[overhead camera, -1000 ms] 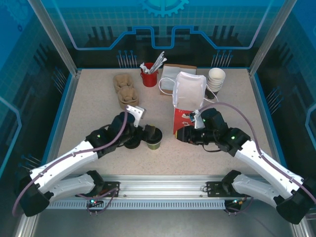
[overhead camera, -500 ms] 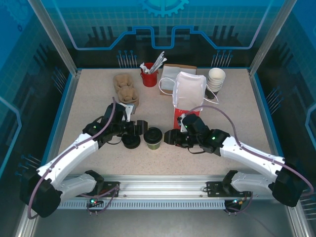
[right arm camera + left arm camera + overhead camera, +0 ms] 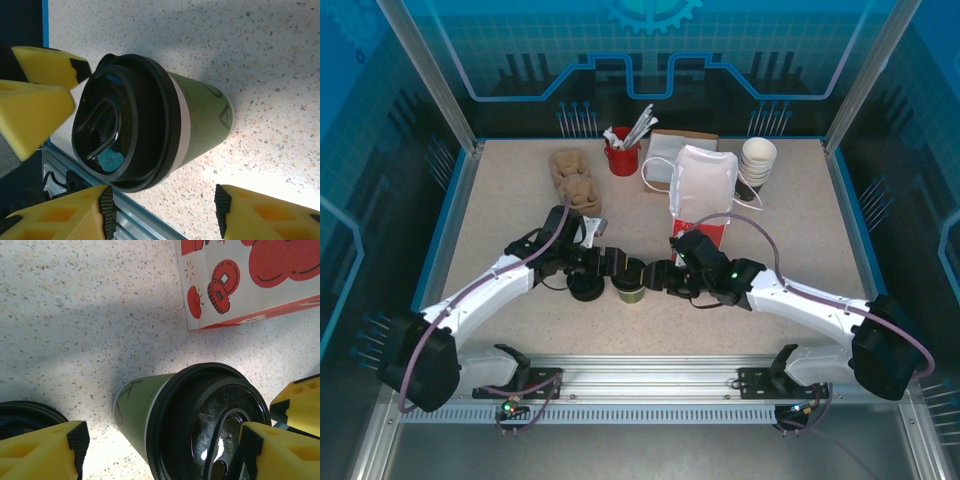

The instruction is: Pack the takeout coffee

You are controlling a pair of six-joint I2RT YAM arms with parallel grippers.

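Left pincer (image 3: 164,437) and right pincer (image 3: 163,200) both hold their jaws apart, reaching toward the coffee cup (image 3: 632,281) from opposite sides. The cup stands upright mid-table (image 3: 500,200), its long axis vertical and its black lid pointing up, near a red-printed bag (image 3: 692,232).

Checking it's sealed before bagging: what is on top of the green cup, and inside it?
A black lid sits on the green cup, covering its mouth. Whatever is inside is hidden by it.
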